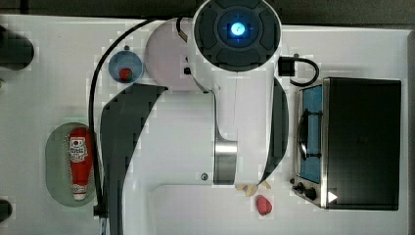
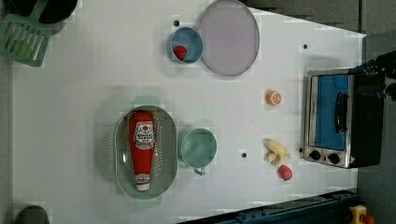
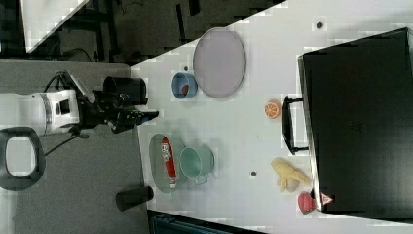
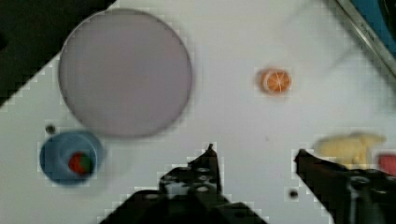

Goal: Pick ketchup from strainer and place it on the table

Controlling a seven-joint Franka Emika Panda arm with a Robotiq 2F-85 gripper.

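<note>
The ketchup (image 2: 142,148), a slim red bottle with a white label and white cap, lies lengthwise in the pale green strainer (image 2: 169,156) on the white table (image 2: 70,116). The top view has the ketchup (image 1: 80,160) and strainer (image 1: 56,161) at its left, beside the arm's black cable. In the right view my gripper (image 3: 146,116) hangs well above the table, apart from the ketchup (image 3: 168,162) and strainer (image 3: 157,151). The wrist view shows the gripper (image 4: 256,156) open with nothing between its black fingers (image 4: 209,161), over bare table.
A green cup (image 2: 198,148) stands right beside the strainer. A blue bowl (image 2: 186,45) with a strawberry and a greyish-pink plate (image 2: 229,37) sit further off. An orange slice (image 2: 273,98), banana pieces (image 2: 276,151), a red piece (image 2: 285,172) and a toaster oven (image 2: 336,119) are at the left view's right.
</note>
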